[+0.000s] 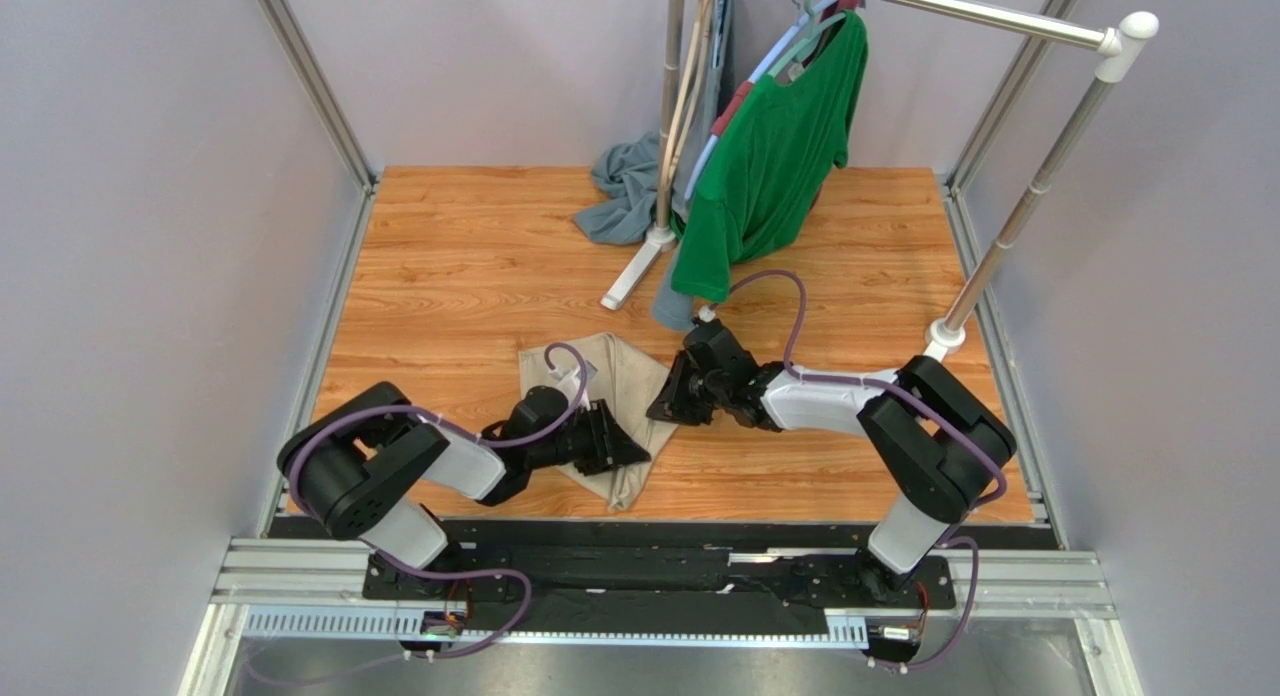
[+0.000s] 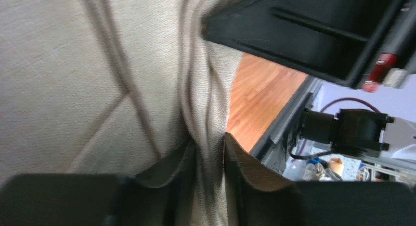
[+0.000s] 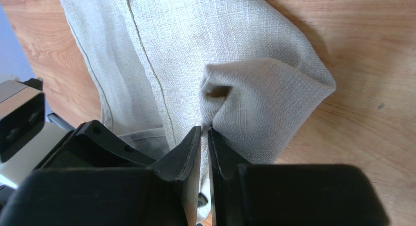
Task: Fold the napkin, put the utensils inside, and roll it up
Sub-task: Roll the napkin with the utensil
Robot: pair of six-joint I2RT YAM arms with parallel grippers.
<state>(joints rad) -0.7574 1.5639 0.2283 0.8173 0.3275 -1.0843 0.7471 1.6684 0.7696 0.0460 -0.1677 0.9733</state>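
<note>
The beige napkin (image 1: 601, 381) lies rumpled on the wooden floor between my two arms. My left gripper (image 1: 628, 444) sits at its near right edge. In the left wrist view a bunched fold of the napkin (image 2: 73, 65) runs down between the fingers of the left gripper (image 2: 210, 143), which are closed on it. My right gripper (image 1: 672, 396) is at the napkin's far right corner. In the right wrist view it (image 3: 205, 131) pinches a raised fold of the napkin (image 3: 195, 36), jaws nearly together. The utensils are out of view.
A green shirt (image 1: 774, 156) hangs from a rack at the back, over a grey-blue cloth (image 1: 624, 186) and the rack's white foot (image 1: 639, 269). A slanted pole (image 1: 1037, 186) stands at the right. The right gripper's black body (image 2: 312, 36) looms close above the left one.
</note>
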